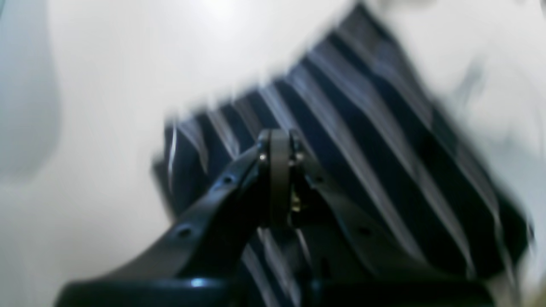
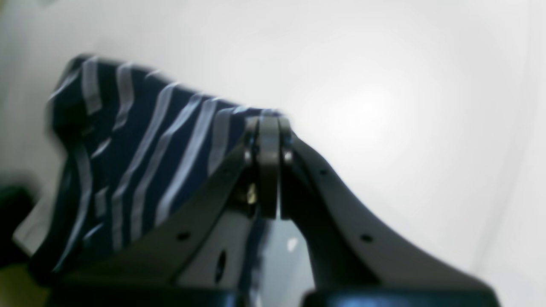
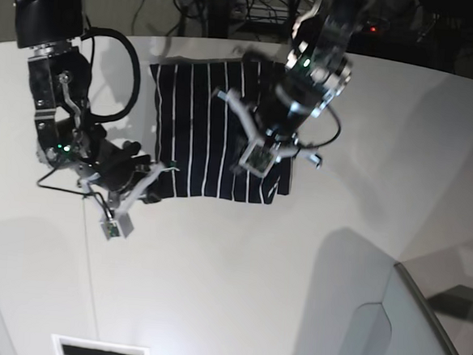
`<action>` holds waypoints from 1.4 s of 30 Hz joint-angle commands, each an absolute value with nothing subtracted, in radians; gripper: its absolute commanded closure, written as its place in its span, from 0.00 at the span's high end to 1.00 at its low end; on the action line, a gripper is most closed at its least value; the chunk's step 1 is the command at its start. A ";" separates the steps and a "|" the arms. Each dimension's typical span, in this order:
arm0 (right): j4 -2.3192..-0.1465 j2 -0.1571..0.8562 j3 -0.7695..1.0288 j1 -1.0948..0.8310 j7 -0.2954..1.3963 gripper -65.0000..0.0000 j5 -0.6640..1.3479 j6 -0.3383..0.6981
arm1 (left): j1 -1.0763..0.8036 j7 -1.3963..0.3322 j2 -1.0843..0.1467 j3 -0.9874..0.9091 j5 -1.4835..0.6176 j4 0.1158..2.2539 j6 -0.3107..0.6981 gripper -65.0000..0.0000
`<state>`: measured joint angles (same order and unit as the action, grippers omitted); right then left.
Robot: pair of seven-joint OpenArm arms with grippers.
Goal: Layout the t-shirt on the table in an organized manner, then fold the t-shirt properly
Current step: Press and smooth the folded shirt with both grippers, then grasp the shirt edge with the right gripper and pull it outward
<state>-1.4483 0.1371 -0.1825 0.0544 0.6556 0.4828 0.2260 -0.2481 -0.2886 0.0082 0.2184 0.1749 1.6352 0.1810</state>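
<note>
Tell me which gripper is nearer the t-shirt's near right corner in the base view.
Left. The left gripper hangs over that corner of the t-shirt; the right gripper sits at the opposite near corner, shut on the fabric edge.

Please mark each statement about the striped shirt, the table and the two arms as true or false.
1. The t-shirt lies on the table. True.
2. The t-shirt is plain red. False: it is dark navy with thin white stripes.
3. The left gripper has its jaws shut. True.
4. The right gripper has its jaws wide open. False: they are shut.
5. The t-shirt hangs over the table edge. False: in the base view it lies wholly on the tabletop.
</note>
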 commanded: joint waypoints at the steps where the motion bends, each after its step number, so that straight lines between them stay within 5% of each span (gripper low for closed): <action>1: -1.469 0.145 -0.177 0.064 0.634 0.00 0.495 0.236 | -0.234 -0.275 0.018 0.220 0.176 1.620 0.180 0.00; 16: -1.534 0.137 -0.183 0.024 0.633 0.00 0.496 0.242 | -0.096 -0.271 -0.001 0.217 0.170 1.236 0.179 0.00; 33: -1.035 0.117 -0.177 0.153 0.460 0.00 0.495 0.346 | -0.096 -0.272 -0.002 0.217 0.176 1.214 0.179 0.00; 42: -1.372 0.145 -0.177 0.081 0.550 0.00 0.493 0.338 | -0.099 -0.277 -0.002 0.217 0.176 1.221 0.179 0.00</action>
